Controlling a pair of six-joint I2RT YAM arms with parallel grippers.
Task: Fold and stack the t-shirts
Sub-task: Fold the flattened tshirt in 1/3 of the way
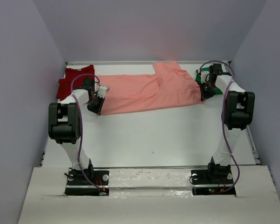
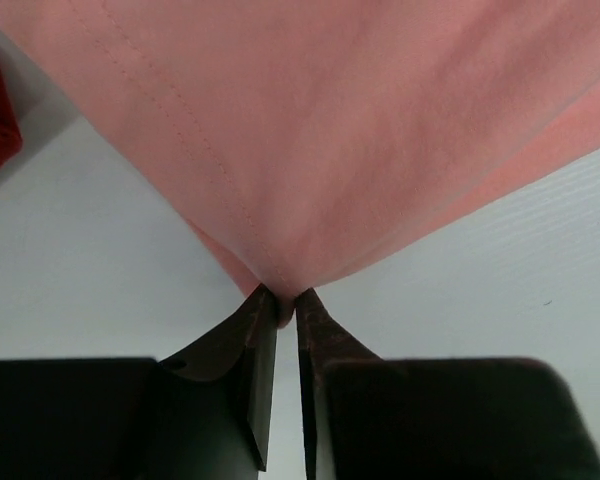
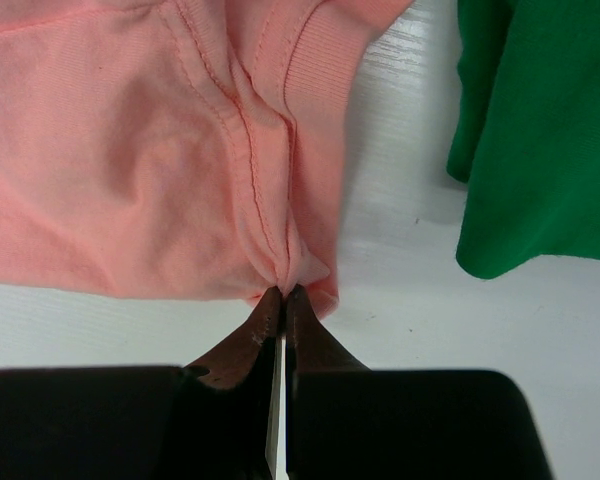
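Salmon-pink t-shirt: spread across far table, between dark red t-shirt and green t-shirt. Soft, light, limp; best pinched at hems. Left claw closing, right claw closed, each on 1 edge.

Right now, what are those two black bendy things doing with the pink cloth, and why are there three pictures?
They are two robot arms bolted to a white table. One picture looks down from above; the other two come from cameras on each wrist. Three t-shirts lie there: a salmon-pink t-shirt in the middle, a dark red t-shirt far left, and a green t-shirt far right. The left pincer is closing on one end of the pink shirt, and the right pincer pinches the other.
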